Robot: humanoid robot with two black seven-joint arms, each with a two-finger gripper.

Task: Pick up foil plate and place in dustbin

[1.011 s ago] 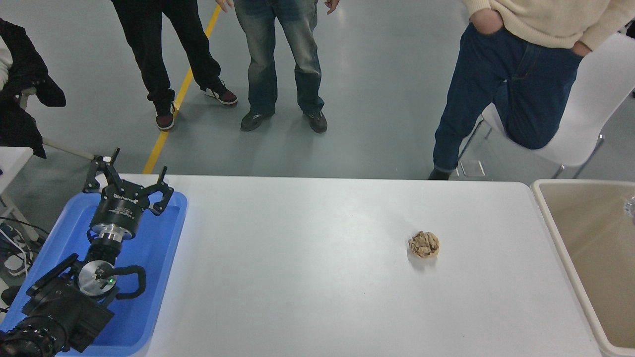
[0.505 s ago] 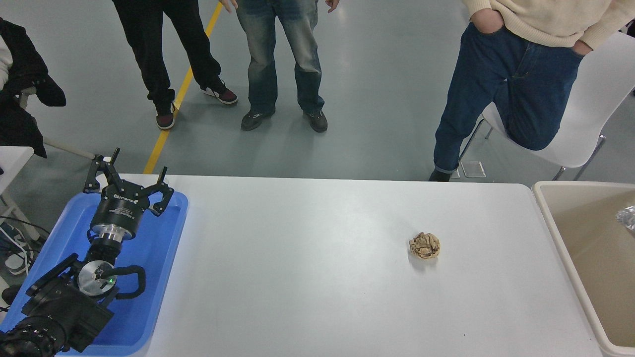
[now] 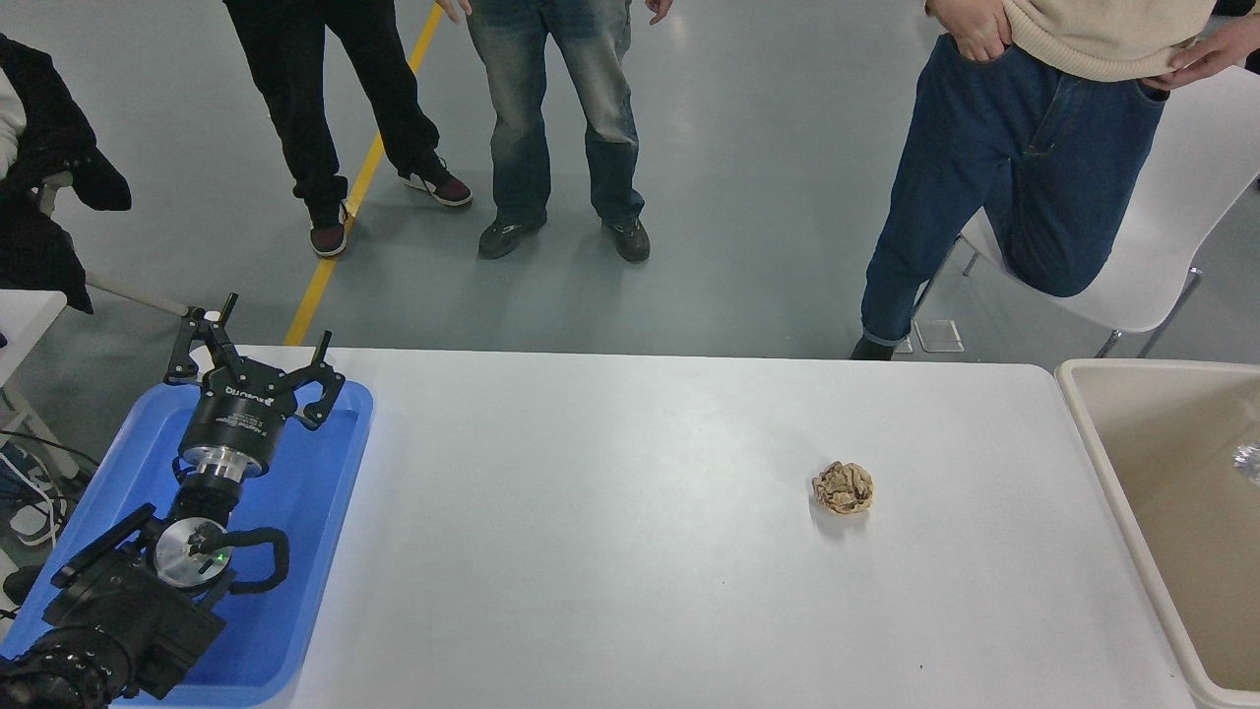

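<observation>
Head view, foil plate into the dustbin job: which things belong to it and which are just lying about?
Belongs to the job:
- foil plate: only a silver sliver shows at the right edge, held over the bin
- dustbin, beside the table's right end

Just lying about:
- crumpled paper ball on the white table
- blue tray, under the parked left gripper

Worktop (image 3: 630, 551): tray (image 3: 295, 551) at 9 o'clock, left pincer (image 3: 251, 369) over its far end. Paper ball (image 3: 843, 487) lies right of centre. Dustbin (image 3: 1093, 433) stands beside the 3 o'clock edge; foil plate (image 3: 1248, 461) held over it, at the frame edge.
</observation>
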